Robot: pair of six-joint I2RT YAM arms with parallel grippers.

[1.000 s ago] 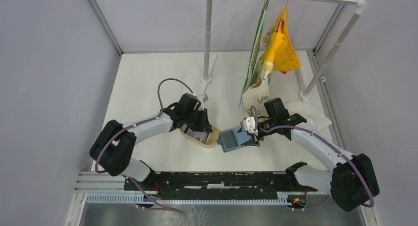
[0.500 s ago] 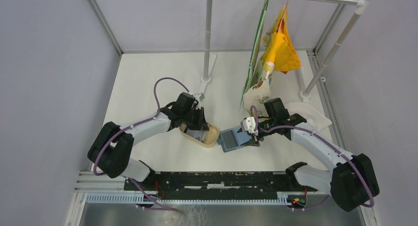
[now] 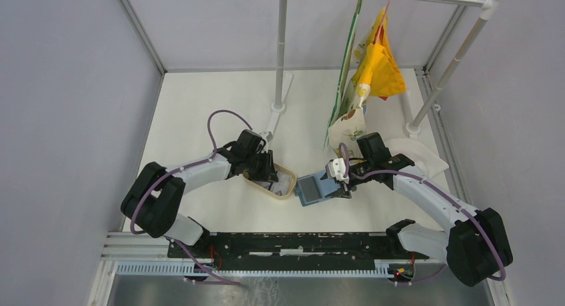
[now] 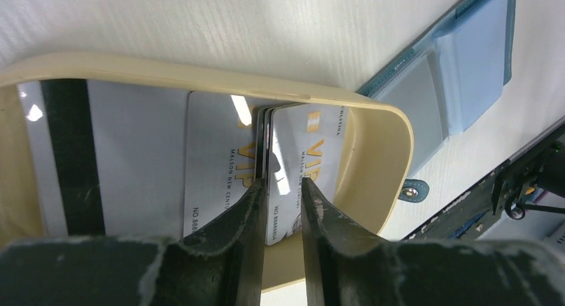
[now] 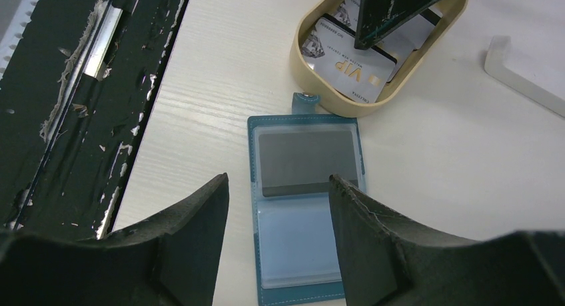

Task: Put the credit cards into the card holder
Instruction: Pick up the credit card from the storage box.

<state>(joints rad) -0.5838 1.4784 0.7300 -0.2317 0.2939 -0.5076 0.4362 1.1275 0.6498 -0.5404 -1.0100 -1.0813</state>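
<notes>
Left tool (image 4: 281, 183), narrowly parted inside the tray (image 4: 200, 78) mid-frame, straddles several cards (image 4: 320, 146); grip unclear. It could lift extras together or drop them. Right tool (image 5: 278, 179) gapes empty above the open holder (image 5: 300, 253), lower centre.

table (image 3: 200, 113): white, faint wood grain.
tray (image 3: 289, 188): tan oval, centre, near side.
card holder (image 3: 308, 189): teal, open flat, just R of tray; snap tab by tray rim.
rack feet (image 3: 278, 108): far centre & far R.
white sheet (image 3: 426, 156): R edge, by R foot.
</notes>
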